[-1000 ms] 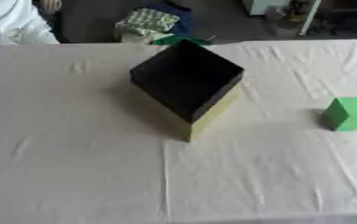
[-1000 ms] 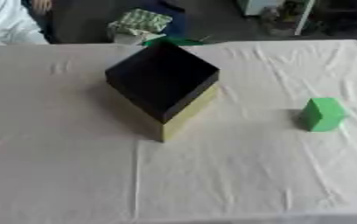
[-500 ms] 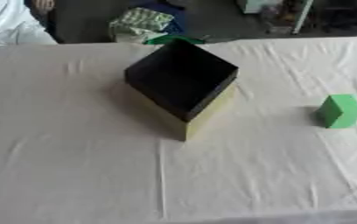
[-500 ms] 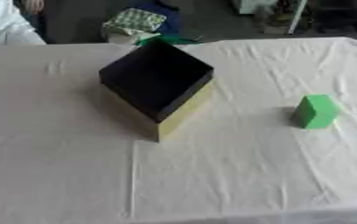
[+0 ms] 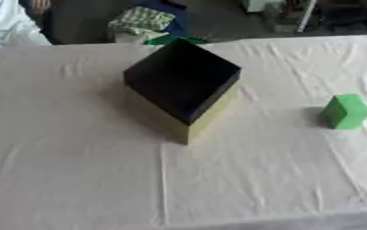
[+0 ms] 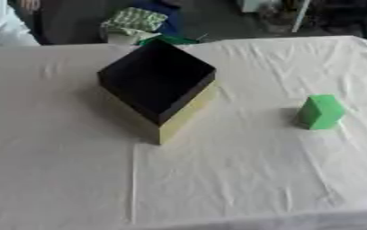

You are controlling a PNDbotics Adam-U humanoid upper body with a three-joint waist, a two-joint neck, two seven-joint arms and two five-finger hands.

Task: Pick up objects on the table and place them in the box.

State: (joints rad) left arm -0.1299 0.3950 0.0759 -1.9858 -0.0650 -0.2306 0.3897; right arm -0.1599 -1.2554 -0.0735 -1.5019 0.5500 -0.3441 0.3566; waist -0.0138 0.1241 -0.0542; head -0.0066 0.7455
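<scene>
- Bench (image 5: 76, 179) w/ wrinkled cream cloth is filling the view.
- Open square box (image 5: 183, 85), black inside w/ pale yellow outer walls, is sitting left of centre, turned corner-on.
- Small green block (image 5: 346, 111) is lying on cloth well apart, to box's right.
- Neither hand is showing; can't tell their state.

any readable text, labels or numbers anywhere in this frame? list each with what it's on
None can be read.
Box: plain dark inside, yellowish outer walls, no print visible.
Green block: plain faces, no marking.
White tablecloth: blank.
Green patterned bundle beyond the far edge: a check-like pattern only, no lettering that can be made out.
Neither hand shows in either view.
</scene>
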